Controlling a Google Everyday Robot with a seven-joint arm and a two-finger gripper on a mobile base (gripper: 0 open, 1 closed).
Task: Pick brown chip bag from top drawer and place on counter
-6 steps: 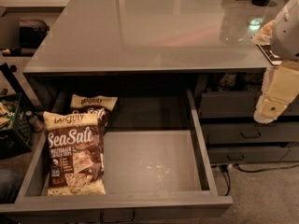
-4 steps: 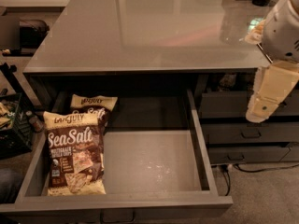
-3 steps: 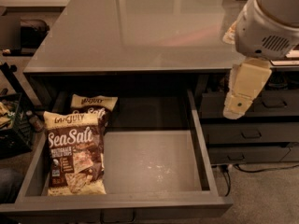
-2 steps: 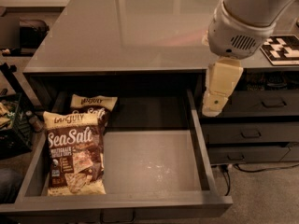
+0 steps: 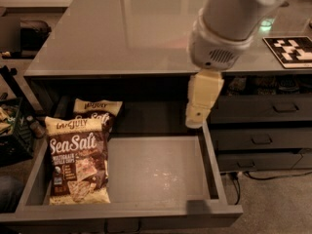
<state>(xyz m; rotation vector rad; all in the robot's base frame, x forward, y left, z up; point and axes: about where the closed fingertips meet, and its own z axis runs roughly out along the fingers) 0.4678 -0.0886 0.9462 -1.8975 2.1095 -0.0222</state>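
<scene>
The top drawer [image 5: 161,172] is pulled open below the counter [image 5: 131,28]. A brown chip bag [image 5: 77,161] with white "Sea Salt" lettering stands upright in the drawer's front left. A second look-alike bag [image 5: 96,112] lies behind it, partly covered and partly under the counter edge. My gripper [image 5: 195,120] hangs from the arm over the drawer's back right, above the right wall, well to the right of both bags. It holds nothing that I can see.
Narrower handled drawers [image 5: 263,130] stand at the right under the counter. A black-and-white marker tag [image 5: 291,50] lies on the counter's right side. A dark crate [image 5: 12,126] sits on the floor at the left. A cable [image 5: 273,174] runs along the floor at the right.
The arm has swung in from the right edge to the left, and the gripper now hangs over the drawer's back right. The bags have not moved.
</scene>
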